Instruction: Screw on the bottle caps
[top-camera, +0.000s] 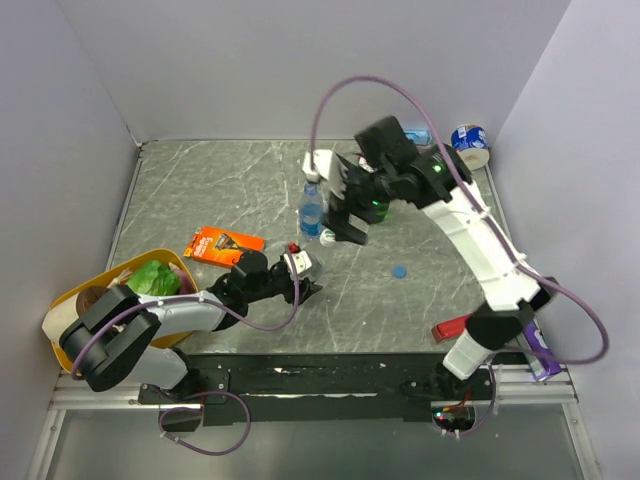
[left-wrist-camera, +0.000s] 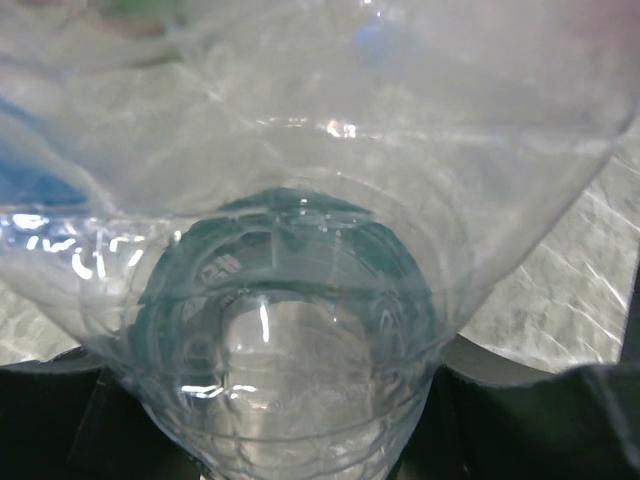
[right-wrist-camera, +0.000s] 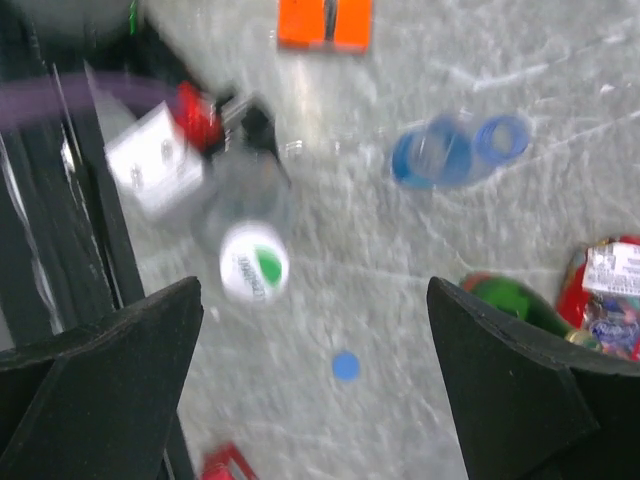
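My left gripper (top-camera: 303, 272) is shut on a clear plastic bottle (left-wrist-camera: 300, 300) that fills the left wrist view. The green-rimmed white cap (top-camera: 327, 237) seems to sit on that bottle's far end and also shows in the right wrist view (right-wrist-camera: 254, 263). The blue-label water bottle (top-camera: 312, 210) stands upright just beyond, its mouth uncapped (right-wrist-camera: 500, 138). The plain blue cap (top-camera: 399, 270) lies on the table, also in the right wrist view (right-wrist-camera: 345, 367). My right gripper (top-camera: 345, 225) hangs open and empty above them (right-wrist-camera: 315, 400). A green object (right-wrist-camera: 510, 305) may be the dark green bottle.
An orange packet (top-camera: 222, 243) lies left of my left gripper. A yellow basket (top-camera: 70, 300) with green items is at the near left. A blue-and-white can (top-camera: 470, 145) lies at the far right. A red tool (top-camera: 455, 327) is near the right arm's base.
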